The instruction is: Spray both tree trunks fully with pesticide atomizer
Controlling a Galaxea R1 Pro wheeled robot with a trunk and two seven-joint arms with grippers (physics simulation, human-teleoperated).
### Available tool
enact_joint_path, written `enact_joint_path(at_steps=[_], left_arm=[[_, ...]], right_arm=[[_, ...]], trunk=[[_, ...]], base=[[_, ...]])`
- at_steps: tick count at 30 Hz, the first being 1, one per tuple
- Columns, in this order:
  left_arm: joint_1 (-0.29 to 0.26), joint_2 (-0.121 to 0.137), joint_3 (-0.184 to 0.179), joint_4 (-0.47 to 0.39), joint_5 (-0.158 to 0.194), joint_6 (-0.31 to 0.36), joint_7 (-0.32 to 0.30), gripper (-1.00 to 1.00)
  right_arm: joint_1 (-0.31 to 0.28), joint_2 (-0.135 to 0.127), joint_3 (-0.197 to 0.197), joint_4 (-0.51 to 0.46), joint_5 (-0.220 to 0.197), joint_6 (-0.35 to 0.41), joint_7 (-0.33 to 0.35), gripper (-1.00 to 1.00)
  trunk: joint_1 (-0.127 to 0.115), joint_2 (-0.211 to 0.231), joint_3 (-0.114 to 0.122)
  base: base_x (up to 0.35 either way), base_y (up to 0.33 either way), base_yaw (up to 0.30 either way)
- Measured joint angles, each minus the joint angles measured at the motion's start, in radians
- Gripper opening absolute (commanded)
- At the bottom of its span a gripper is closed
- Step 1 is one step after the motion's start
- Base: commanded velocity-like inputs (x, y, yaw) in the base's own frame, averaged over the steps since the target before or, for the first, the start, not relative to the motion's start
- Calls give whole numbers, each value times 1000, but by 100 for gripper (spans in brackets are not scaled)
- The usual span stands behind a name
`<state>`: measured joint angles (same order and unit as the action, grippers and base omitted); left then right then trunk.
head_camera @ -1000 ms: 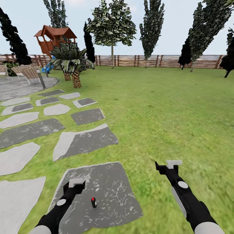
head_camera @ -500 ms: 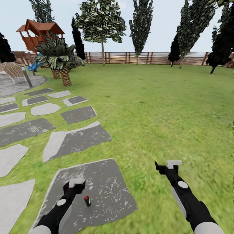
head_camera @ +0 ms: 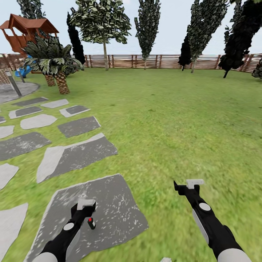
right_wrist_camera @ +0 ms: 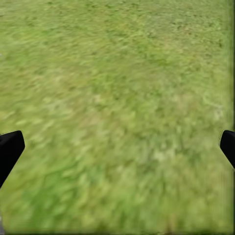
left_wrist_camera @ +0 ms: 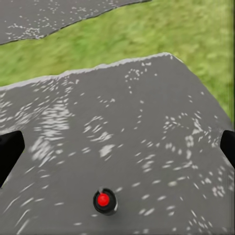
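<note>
On the dark grey stone slab [head_camera: 116, 203] nearest you stands the pesticide atomizer [head_camera: 91, 222], a small black bottle with a red cap, upright on the speckled stone. Your left gripper [head_camera: 86, 206] hangs over that same slab, and the atomizer sits just beside it, slightly toward your right and a little nearer to you than the fingertips. From your left wrist camera you see the atomizer [left_wrist_camera: 104, 200] from above, red cap facing up, roughly midway between the two dark fingers [left_wrist_camera: 10, 152] that show at the picture's edges, with bare stone [left_wrist_camera: 147, 107] all around it; the fingers stand wide apart and touch nothing, so that gripper is released. Your right gripper [head_camera: 186, 185] is held out over the grass lawn [head_camera: 174, 120], well apart from the atomizer, and its wrist camera shows blurred green turf [right_wrist_camera: 117, 112] between two widely spread fingertips [right_wrist_camera: 10, 149], so it too is released and empty. Far across the lawn, tall trees [head_camera: 147, 25] with jagged dark foliage stand before the brown slat fence [head_camera: 160, 61]. More grey stepping stones [head_camera: 78, 125] lead off toward a palm [head_camera: 54, 62] and a wooden playhouse [head_camera: 23, 34].
</note>
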<state>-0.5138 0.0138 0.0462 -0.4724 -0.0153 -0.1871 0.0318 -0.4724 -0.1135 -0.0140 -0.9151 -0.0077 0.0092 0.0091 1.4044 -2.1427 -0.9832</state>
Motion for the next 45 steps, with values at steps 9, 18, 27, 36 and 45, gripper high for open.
enact_joint_path(at_steps=[9,18,27,36,45], left_arm=[[0,0,0,0,0,-1,-1,100],[0,0,1,0,0,-2,0,100],[0,1,2,0,3,-3,0,100],[-1,2,11,-1,7,-5,6,100],[-17,-8,42,-5,14,-12,35,100]], right_arm=[[0,0,-1,-1,0,0,0,100],[0,0,-1,-1,0,0,0,100],[0,0,0,-1,-2,0,-1,100],[0,0,0,-1,-2,0,-1,100],[0,0,0,0,-2,0,-1,100]], trunk=[[34,-63,-41],[69,-126,-82],[104,-189,-123],[138,-252,-163],[173,-315,-203]], base=[[0,0,-157],[0,0,-109],[0,0,113],[0,0,177],[0,0,179]])
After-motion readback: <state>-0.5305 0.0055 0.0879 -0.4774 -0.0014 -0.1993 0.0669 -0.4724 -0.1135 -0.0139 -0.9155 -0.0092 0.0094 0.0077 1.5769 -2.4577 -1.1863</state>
